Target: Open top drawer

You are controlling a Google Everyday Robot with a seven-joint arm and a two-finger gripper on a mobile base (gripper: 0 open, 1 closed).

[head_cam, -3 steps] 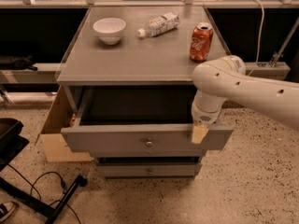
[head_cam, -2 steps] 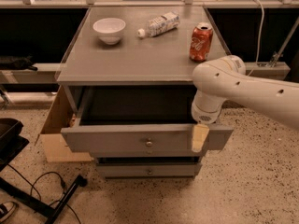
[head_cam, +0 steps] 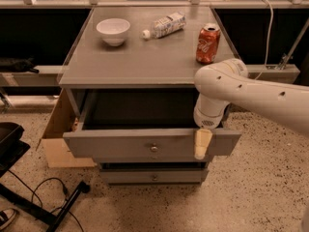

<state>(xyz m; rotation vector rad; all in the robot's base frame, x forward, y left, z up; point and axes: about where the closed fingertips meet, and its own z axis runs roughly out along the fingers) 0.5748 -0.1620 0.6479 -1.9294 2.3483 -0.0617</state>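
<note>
The top drawer (head_cam: 120, 144) of the grey cabinet is pulled out toward me, its wide front panel with a small round knob (head_cam: 154, 148) at centre. Its inside is dark. My gripper (head_cam: 202, 144) hangs from the white arm at the right part of the drawer's front panel, one cream finger lying over the panel's top edge and front face. It is right of the knob and not on it.
On the cabinet top (head_cam: 145, 62) stand a white bowl (head_cam: 113, 30), a lying plastic bottle (head_cam: 164, 24) and a red soda can (head_cam: 208, 43). A lower drawer (head_cam: 153, 177) is partly open. A cardboard box (head_cam: 60, 134) stands at the left, cables and a black stand (head_cam: 48, 207) on the floor.
The gripper's finger has slid slightly to the left along the drawer front. The drawer stays about as far out as before.
</note>
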